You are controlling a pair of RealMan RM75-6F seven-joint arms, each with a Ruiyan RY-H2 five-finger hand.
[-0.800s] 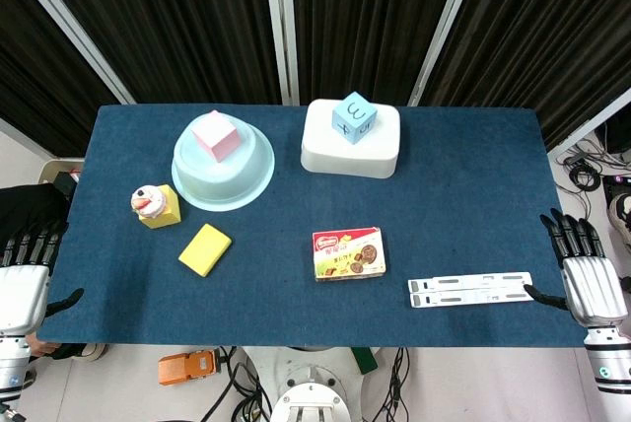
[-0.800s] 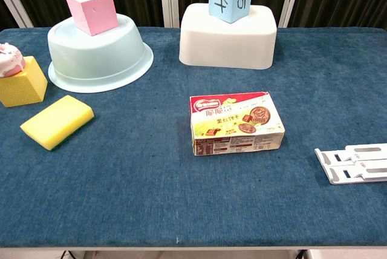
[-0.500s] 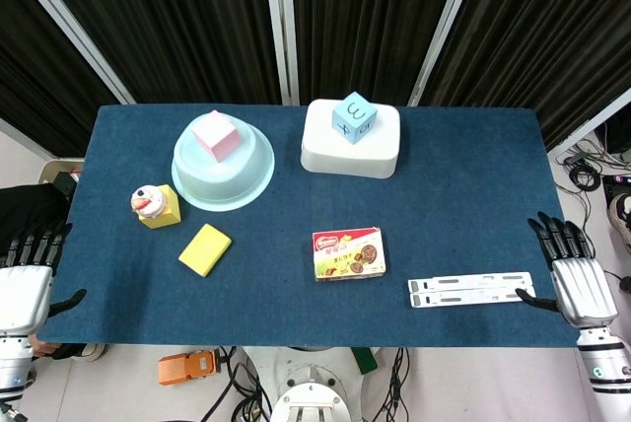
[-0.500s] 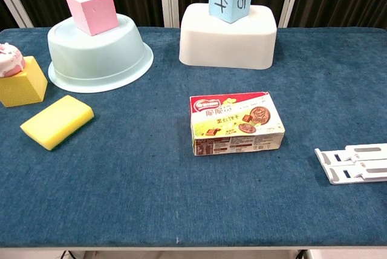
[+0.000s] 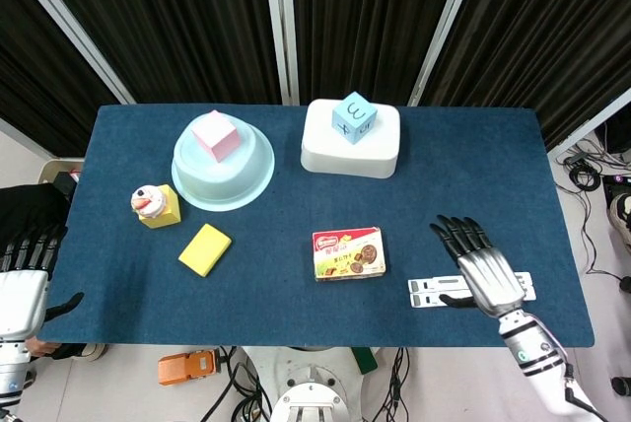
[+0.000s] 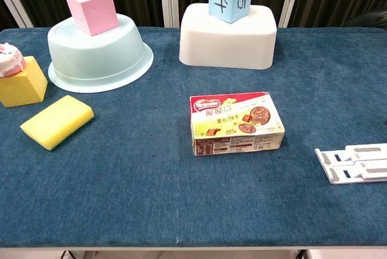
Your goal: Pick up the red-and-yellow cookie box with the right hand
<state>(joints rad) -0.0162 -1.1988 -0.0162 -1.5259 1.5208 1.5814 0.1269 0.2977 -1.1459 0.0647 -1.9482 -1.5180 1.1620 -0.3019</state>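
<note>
The right hand (image 5: 480, 269) hovered with fingers spread and nothing held, above the white slotted bracket (image 5: 471, 289). The red-and-yellow cookie box (image 5: 348, 253) lay flat on the blue table (image 5: 444, 166), clear of the fingertips, on the side toward the robot's left. Risk: a low sideways approach could catch the bracket beneath the palm and drag it. Risk: the flat-lying box offered little edge, so closing fingers could push it away rather than grip it. The left hand (image 5: 22, 289) waited at the table's edge, fingers apart, empty.

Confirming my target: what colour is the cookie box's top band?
Red, on the cookie box; clearest in the chest view.
</note>
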